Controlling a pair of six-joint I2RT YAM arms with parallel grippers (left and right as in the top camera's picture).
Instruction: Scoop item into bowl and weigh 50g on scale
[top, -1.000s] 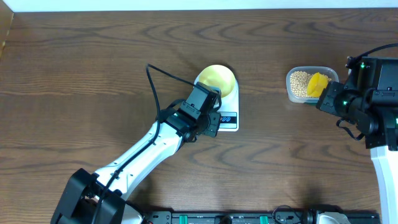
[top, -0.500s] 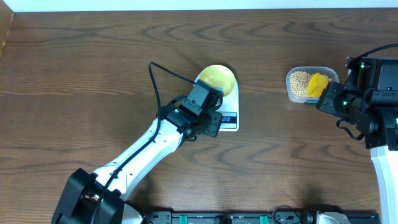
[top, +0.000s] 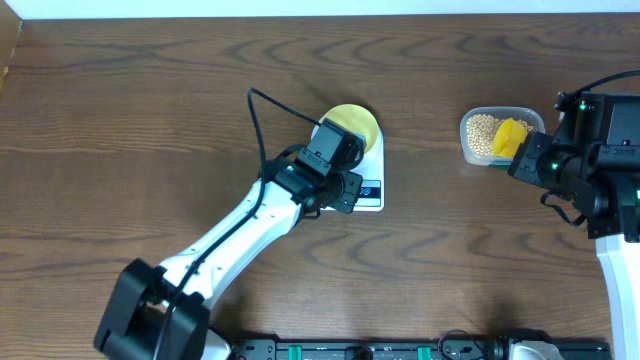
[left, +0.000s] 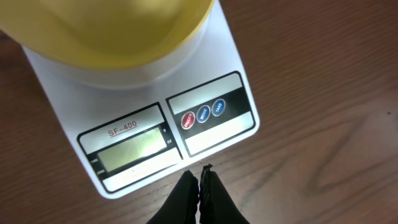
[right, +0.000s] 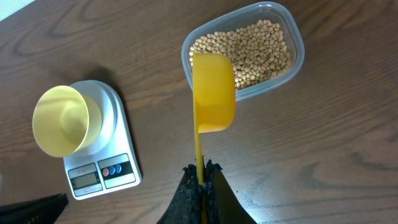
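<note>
Overhead: the scale (top: 375, 168), with the empty bowl (top: 352, 122) on top, stands mid-bench; the tub (top: 465, 142) of beans (top: 482, 128) sits near the right edge. Left wrist: the left gripper (left: 200, 183), pinched shut on nothing, hovers by the buttons (left: 203, 115), likely to press one. Right wrist: the right gripper (right: 200, 177) clamps the scoop (right: 213, 93) over the tub; only the left arm crowds the bowl.

Robotics lab bench: arm (top: 240, 230) over wood table (top: 120, 100).
</note>
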